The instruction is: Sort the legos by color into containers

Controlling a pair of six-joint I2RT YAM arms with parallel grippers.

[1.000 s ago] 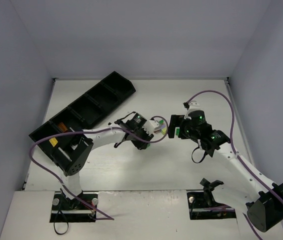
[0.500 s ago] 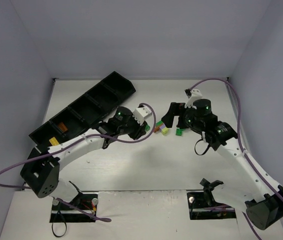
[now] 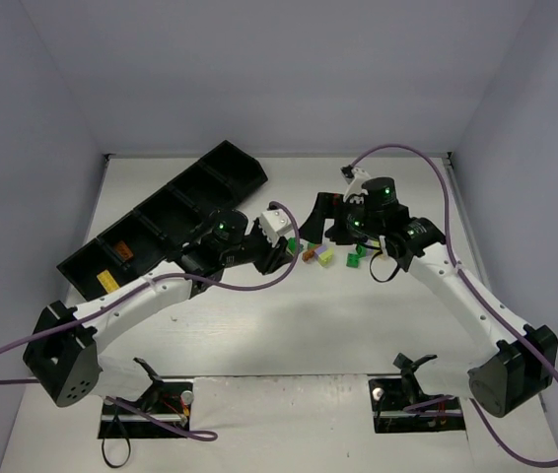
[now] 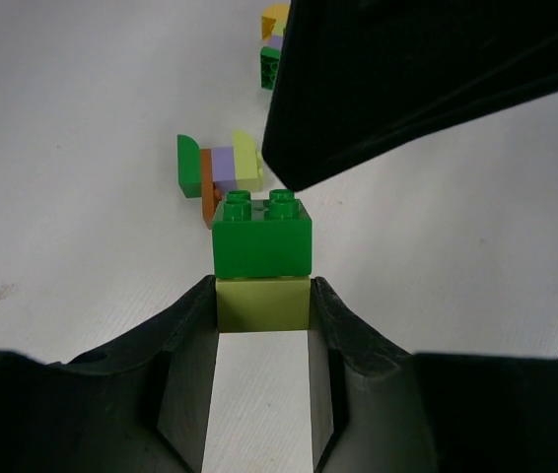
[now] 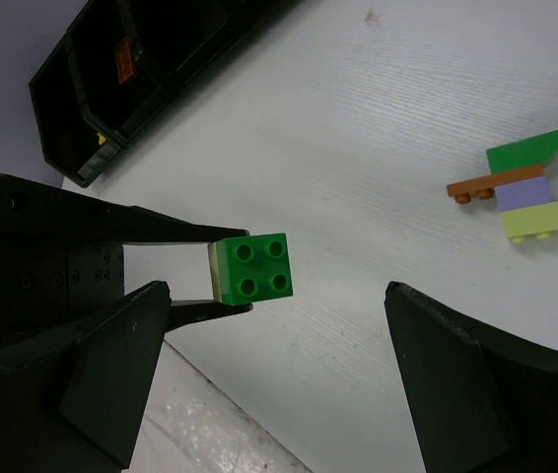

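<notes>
Being gripped between the fingers of the left claw (image 4: 262, 296) is a lime brick (image 4: 262, 307), and on its far end a green brick (image 4: 261, 236) is stacked, studs pointing away from the claw; the right claw (image 5: 277, 305) is held wide open, its jaws set either side of that green brick and apart from it. The stacked pair is held off the right side of the black tray (image 3: 161, 212), near it but over none of its compartments; farther right of the tray, a small cluster (image 5: 516, 187) of green, brown, purple and lime legos is seen lying on the white table (image 3: 259, 325); farther again from the tray, a second cluster (image 4: 274, 39) with yellow, purple and green can be made out. Within the tray, a yellow brick (image 3: 104, 280) is lodged in the nearest end compartment and an orange brick (image 3: 121, 249) in the one beside it.
</notes>
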